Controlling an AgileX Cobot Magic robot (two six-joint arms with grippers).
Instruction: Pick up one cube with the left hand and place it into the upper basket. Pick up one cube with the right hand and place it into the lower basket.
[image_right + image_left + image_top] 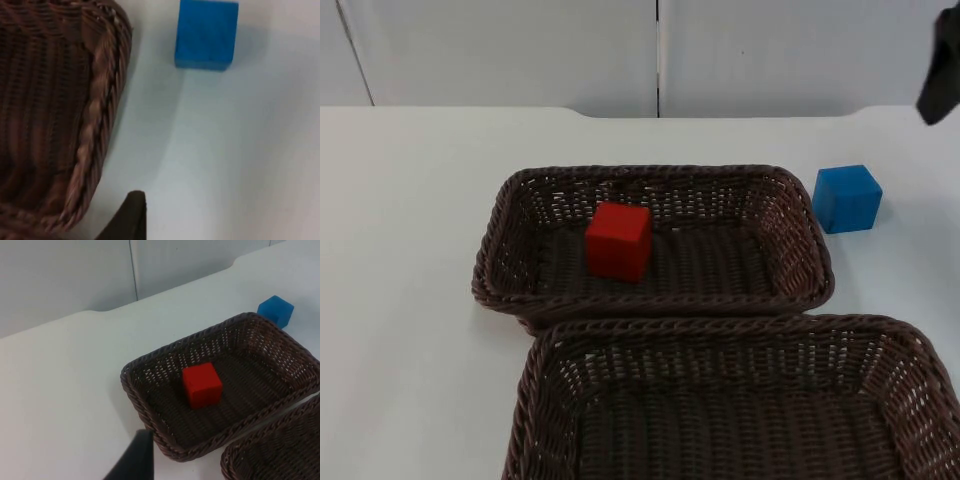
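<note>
Lower basket [545, 400] nearest, wicker floor bare, close beside the upper basket [495, 260]. Red cube [618, 240] inside the upper basket, left of middle. Blue cube [847, 198] on the white table [410, 300], just beside this basket's far right corner. Open table at both sides. Left gripper [137, 460] above the table near the upper basket's corner, right gripper [131, 217] near the blue cube; open or closed, cannot tell. Grey wall [500, 50] farthest.

White table top [410, 300], grey partition wall [500, 50] behind w/ vertical seam
</note>
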